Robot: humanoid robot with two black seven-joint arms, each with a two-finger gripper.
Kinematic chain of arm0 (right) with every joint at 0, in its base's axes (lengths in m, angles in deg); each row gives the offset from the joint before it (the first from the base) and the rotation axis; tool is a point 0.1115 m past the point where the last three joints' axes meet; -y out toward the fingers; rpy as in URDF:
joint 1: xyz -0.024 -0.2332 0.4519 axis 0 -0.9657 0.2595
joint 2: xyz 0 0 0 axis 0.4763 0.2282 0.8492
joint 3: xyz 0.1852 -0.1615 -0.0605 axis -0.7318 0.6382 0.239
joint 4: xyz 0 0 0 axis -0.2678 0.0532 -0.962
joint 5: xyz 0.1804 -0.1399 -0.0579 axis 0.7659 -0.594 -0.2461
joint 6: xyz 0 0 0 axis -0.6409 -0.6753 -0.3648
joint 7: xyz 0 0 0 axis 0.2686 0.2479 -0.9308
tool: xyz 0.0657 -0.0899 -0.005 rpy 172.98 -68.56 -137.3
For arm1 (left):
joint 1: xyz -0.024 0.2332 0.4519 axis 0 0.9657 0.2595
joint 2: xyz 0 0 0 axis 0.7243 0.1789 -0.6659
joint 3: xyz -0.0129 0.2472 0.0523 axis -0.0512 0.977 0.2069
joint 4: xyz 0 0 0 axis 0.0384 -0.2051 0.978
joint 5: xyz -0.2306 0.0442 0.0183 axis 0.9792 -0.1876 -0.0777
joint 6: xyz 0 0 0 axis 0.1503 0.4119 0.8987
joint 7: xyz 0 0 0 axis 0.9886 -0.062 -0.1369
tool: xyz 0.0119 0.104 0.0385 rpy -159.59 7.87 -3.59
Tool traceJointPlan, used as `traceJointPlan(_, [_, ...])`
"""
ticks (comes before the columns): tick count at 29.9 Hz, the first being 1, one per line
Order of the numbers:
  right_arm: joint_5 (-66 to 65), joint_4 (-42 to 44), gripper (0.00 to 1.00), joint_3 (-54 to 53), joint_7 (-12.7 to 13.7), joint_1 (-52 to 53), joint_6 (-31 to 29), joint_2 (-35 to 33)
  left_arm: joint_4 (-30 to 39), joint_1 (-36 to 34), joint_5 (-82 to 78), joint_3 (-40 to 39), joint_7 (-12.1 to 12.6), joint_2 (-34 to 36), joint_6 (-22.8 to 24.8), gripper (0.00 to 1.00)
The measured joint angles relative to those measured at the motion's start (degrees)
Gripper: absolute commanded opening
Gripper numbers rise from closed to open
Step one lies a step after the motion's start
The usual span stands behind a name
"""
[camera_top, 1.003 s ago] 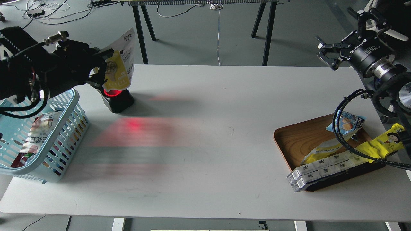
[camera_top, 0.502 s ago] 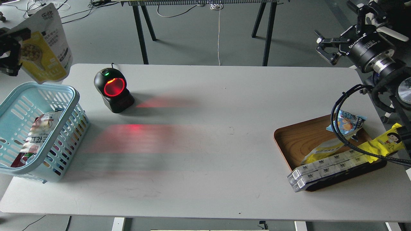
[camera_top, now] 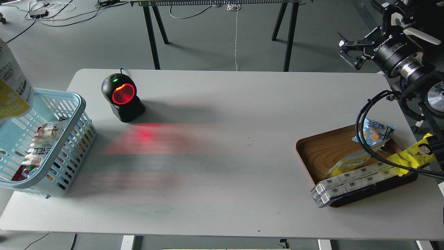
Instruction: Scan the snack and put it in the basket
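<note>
The snack pouch (camera_top: 12, 88) shows only partly at the far left edge, white with dark print and a yellow patch, hanging above the far rim of the light blue basket (camera_top: 74, 104). My left gripper is out of view beyond the left edge. The black scanner (camera_top: 122, 97) stands on the table right of the basket, its round window glowing red with a green light on top. My right gripper (camera_top: 348, 52) is raised at the far right above the table's back corner, open and empty.
The basket holds a red-and-white packet (camera_top: 40, 146). A brown wooden tray (camera_top: 322, 152) at the right holds a small blue bag (camera_top: 374, 132), a long yellow wrapper (camera_top: 412, 156), a yellow-white pouch and white boxes (camera_top: 347, 182). Red scanner light falls on the white table (camera_top: 222, 156).
The pouch has moved left from in front of the scanner to above the basket, and my left gripper has gone out of view. The right gripper shifted only slightly.
</note>
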Motion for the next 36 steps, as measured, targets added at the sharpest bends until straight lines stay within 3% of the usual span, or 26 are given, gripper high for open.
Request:
traceJointPlan(11, [0.0,0.0,0.97,0.23,-0.01,0.1,0.09,0.0,-1.05,0.1,0.18,10.98,0.13,-0.92,-1.75,0.0])
traceJointPlan(23, [0.0,0.0,0.97,0.23,-0.01,0.1,0.09,-0.08,-2.4,0.16,0.18,16.87,-0.69,-3.47,-1.75,0.0])
traceJointPlan(27, [-0.04,0.0,0.97,0.24,-0.01,0.1,0.09,-0.08,-2.5,0.18,0.19,17.92,-0.7,-4.06,-1.75,0.18])
traceJointPlan(29, [-0.06,0.0,0.97,0.23,-0.01,0.1,0.11,-0.08,-2.81,0.18,0.18,18.02,-0.7,-4.22,-1.75,0.33])
traceJointPlan(34, [-0.08,0.0,0.97,0.42,0.01,0.2,0.11,-0.08,-4.63,0.17,0.15,18.02,-0.71,-4.68,-1.75,0.83])
traceJointPlan(36, [-0.09,0.0,0.97,0.7,0.01,0.25,0.11,-0.08,-4.94,0.12,0.13,17.85,-0.84,-4.68,-1.75,0.93])
